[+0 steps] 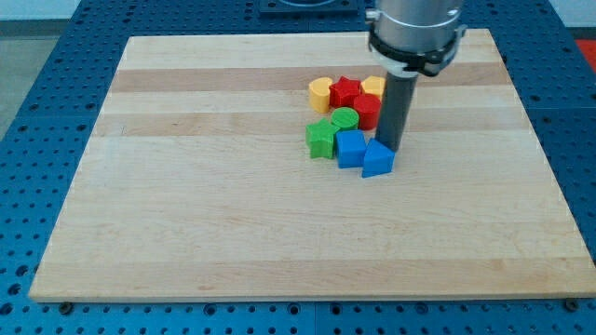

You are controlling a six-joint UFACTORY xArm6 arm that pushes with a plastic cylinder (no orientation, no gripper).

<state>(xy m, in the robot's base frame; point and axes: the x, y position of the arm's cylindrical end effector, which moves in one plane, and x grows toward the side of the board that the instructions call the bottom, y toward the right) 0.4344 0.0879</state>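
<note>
My tip [388, 149] stands at the right edge of a cluster of blocks, touching or just behind the blue triangular block [377, 160]. A blue cube [350, 148] sits to the left of that block. Further left is a green star-shaped block [320, 139], with a green cylinder [345, 118] above it. A red block [367, 110] lies beside the rod's left side. Along the cluster's top stand a yellow block [320, 93], a red star-shaped block [346, 90] and a second yellow block [373, 87], partly hidden by the rod.
The wooden board [233, 205] rests on a blue perforated table [47, 112]. The arm's grey cylindrical housing [414, 33] hangs over the board's top right.
</note>
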